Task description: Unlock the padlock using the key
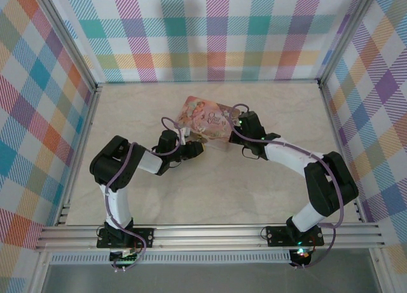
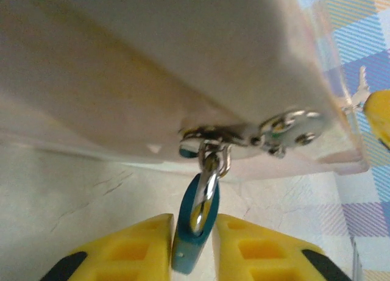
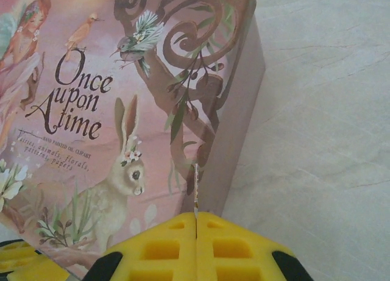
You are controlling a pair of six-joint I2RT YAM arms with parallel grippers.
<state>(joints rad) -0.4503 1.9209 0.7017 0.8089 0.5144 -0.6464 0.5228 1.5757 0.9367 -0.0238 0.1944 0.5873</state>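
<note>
My left claw (image 2: 193, 247) is squeezed in on the tiny padlock with its teal-blue body and silver metal shackle (image 2: 197, 208), one yellow finger (image 2: 131, 247) pressed to each side of it. At twelve o'clock from the padlock, the shackle loops through the small silver metal hasp (image 2: 286, 127) on the pale side wall of the pink illustrated rectangular tin (image 2: 152, 67). Over on my right wrist camera, the right claw (image 3: 196, 223) is pinched fully together on the very thin metal key (image 3: 196, 189). Its blade pokes straight up to twelve o'clock from between my fingers, its tip against the tin's (image 3: 122, 110) near corner edge. From above, the tin (image 1: 206, 118) lies mid-table on the cream marbled table (image 1: 191, 197), left claw (image 1: 194, 147) at its seven o'clock, right claw (image 1: 240, 124) at its three o'clock.
</note>
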